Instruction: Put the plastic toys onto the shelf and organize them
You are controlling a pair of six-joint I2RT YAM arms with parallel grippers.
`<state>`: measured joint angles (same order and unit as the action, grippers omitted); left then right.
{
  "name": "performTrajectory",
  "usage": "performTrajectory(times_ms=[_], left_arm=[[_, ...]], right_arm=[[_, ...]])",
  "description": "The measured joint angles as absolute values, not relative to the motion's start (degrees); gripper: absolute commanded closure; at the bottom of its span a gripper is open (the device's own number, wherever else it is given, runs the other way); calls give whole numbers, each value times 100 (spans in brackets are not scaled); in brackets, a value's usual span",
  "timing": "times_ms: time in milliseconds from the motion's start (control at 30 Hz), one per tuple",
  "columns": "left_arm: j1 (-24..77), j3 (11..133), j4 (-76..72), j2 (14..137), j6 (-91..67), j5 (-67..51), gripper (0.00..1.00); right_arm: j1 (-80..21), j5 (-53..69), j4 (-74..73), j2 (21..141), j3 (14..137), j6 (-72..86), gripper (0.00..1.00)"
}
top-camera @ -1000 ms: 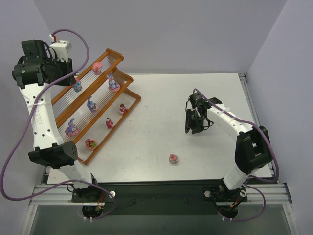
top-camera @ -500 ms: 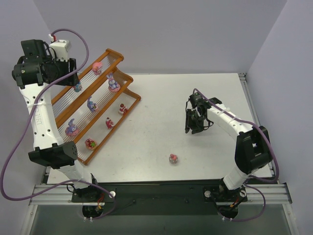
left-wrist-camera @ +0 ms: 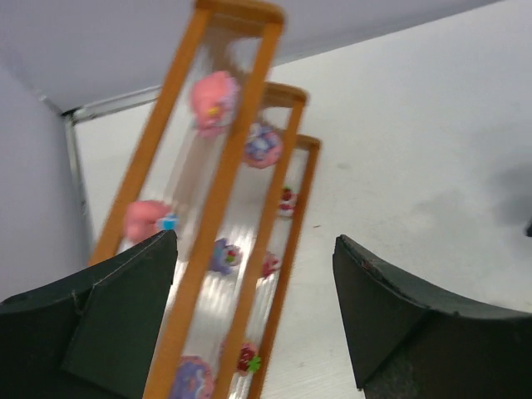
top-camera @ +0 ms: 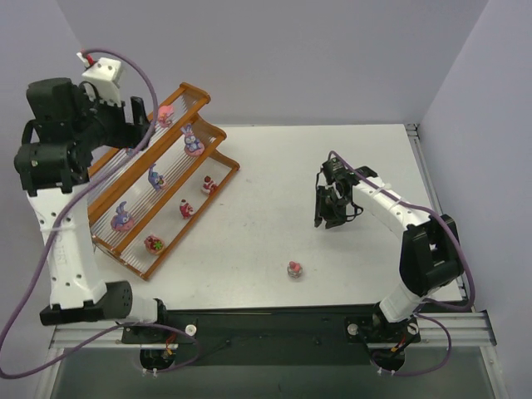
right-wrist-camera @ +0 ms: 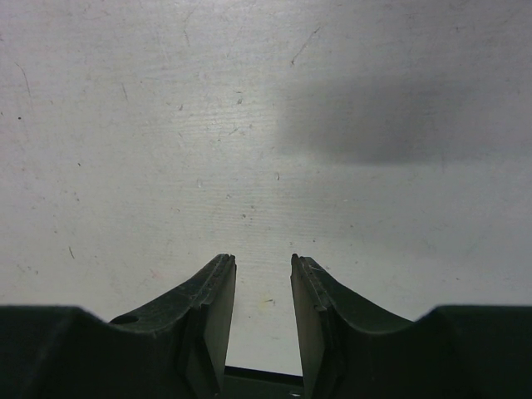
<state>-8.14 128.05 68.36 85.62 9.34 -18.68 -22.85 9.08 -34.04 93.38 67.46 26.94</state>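
Note:
The shelf [top-camera: 196, 91] stands at the table's left, with several plastic toys on its three tiers. Among them are a pink one [top-camera: 165, 115], a purple one [top-camera: 193, 141] and a red-and-green one [top-camera: 153, 244]. One pink-red toy [top-camera: 294, 268] lies loose on the table near the front. My left gripper [top-camera: 138, 123] hovers open and empty above the top tier. In its wrist view the left gripper [left-wrist-camera: 256, 241] frames the shelf [left-wrist-camera: 224, 183], and a pink-and-blue toy [left-wrist-camera: 148, 220] sits beside the left finger. My right gripper [top-camera: 332, 208] points down at bare table, and the right gripper [right-wrist-camera: 263, 259] is open a little with nothing between its fingers.
The white table [top-camera: 332, 150] is boxed in by pale walls at the back and both sides. A metal rail [top-camera: 420, 158] runs along its right edge. The left arm's purple cable [top-camera: 148, 87] loops over the shelf's top end.
The left gripper opened wide and rose away from the top tier, leaving the pink-and-blue toy there. The right arm and the loose toy stayed put.

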Motion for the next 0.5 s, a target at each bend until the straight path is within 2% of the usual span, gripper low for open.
performTrajectory(times_ms=[33,167,233,367,500], left_arm=[[-620,12499,6615,8302,878,-1898,14],[1166,11365,5911,7450,510,-1957,17],[2047,11008,5581,7384,307,-1865,18],[3192,9797,4674,7387,-272,-1640,22],[4442,8259,3833,7725,-784,-1350,33]], right_arm=[[-2285,910,-3404,9325,6735,2696,66],[-2285,904,-3409,9198,6615,2711,66],[-2285,897,-3402,9105,6541,2720,66],[-2283,871,-3402,8888,6364,2790,66],[-2268,823,-3385,8630,6108,2893,66]])
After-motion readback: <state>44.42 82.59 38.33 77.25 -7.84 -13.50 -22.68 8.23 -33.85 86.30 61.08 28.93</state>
